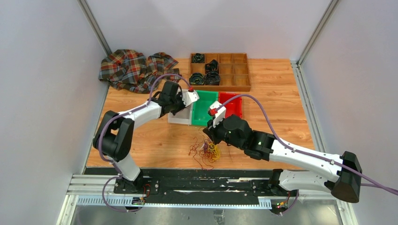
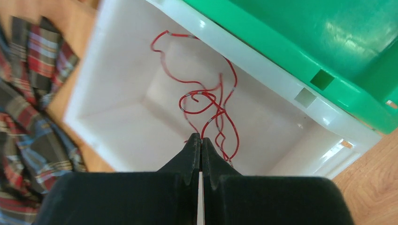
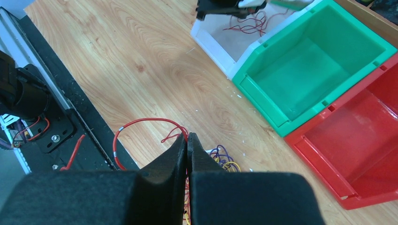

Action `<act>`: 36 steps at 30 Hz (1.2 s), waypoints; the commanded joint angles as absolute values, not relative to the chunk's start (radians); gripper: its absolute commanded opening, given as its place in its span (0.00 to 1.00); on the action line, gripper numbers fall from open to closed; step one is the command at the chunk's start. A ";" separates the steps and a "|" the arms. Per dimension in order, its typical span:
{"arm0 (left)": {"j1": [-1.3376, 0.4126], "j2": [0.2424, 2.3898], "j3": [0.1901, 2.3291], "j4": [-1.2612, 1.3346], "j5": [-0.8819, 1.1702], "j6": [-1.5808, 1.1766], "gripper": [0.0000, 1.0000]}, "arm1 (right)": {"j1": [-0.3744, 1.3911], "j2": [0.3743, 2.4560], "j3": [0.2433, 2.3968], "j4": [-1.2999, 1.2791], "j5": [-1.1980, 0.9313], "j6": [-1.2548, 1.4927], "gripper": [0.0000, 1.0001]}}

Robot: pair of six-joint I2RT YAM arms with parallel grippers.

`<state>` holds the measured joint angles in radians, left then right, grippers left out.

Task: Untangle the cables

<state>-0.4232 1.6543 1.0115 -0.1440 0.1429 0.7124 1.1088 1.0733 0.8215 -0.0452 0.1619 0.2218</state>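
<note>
We see a smooth, lightly sheened wooden table [image 1: 281,98]. The white bin [image 2: 117,93], green bin [image 2: 328,33] and red bin [image 3: 361,140] are glossy plastic. The plaid cloth [image 1: 131,70] looks soft and woven; the cables [image 2: 199,92] have smooth red sheathing with a slight shine.

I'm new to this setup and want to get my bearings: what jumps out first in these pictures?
The bright row of white bin, green bin and red bin at mid-table grabs the eye first. Next comes the small tangle of cables, red, purple and yellow, on the wood near the front edge, beneath the right hand. The left hand pinches red cables trailing into the white bin.
</note>
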 commanded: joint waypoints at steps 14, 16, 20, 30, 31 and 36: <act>-0.432 1.560 1.265 -0.504 0.323 0.526 0.96 | 1.074 1.061 0.875 -0.085 0.182 0.236 0.01; -0.418 1.521 1.295 -0.619 0.395 0.560 0.98 | 1.073 1.065 0.881 -0.085 0.176 0.236 0.01; -0.370 1.431 1.339 -0.816 0.576 0.660 0.98 | 1.065 1.086 0.904 -0.085 0.163 0.240 0.01; -0.364 1.199 1.278 -0.842 0.976 0.482 0.98 | 1.065 1.207 0.994 -0.081 0.151 0.222 0.01; -0.372 1.184 1.269 -0.843 0.981 0.473 0.98 | 1.065 1.224 1.005 -0.084 0.157 0.222 0.01; -0.433 1.132 1.189 -0.843 0.934 0.486 0.98 | 1.065 1.324 1.095 -0.122 0.218 0.241 0.01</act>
<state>-0.3958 1.1584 1.2510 -0.8177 0.9035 0.5079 1.0832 1.2682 1.0096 -0.0948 0.1623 0.2230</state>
